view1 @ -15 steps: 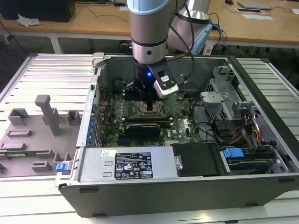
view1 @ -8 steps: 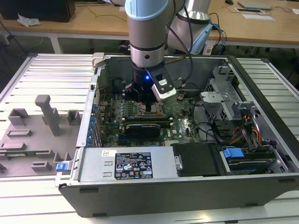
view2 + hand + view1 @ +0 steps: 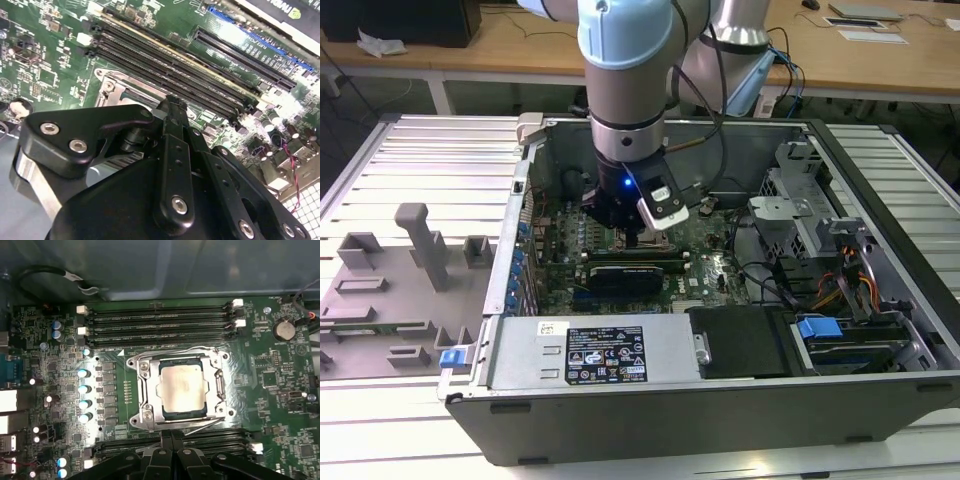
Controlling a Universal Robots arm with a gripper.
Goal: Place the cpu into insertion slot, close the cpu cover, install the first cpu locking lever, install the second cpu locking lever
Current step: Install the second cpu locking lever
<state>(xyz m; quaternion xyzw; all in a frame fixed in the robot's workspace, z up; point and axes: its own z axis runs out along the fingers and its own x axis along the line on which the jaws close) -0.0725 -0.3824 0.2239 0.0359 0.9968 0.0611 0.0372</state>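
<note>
Surface: ribbed pale metal, slats running left to right across the exterior frame. Grey plastic fixtures stand at centre left of that frame. Wooden desks run across the top edge, with some flat devices at upper right.

Computer case: dark, lying open on its side, filling the centre and right of the exterior frame. Power supply with label along the near wall; drive bay with a blue tab at lower right.

Arm comes down from the top centre into the case, over the motherboard.

Hand: black, at the bottom centre of the first wrist view, just off the near edge of the socket. Fingers appear drawn together, clamped on nothing visible.

CPU: seated flat in the socket at the centre of the first wrist view, pale metal top facing up. Slightly rectangular, long axis up and down the view; its short edges run parallel to the memory slots above it.

CPU cover: metal frame lying down around the chip, open centre showing the chip's top. Locking levers: state cannot be told.
</note>
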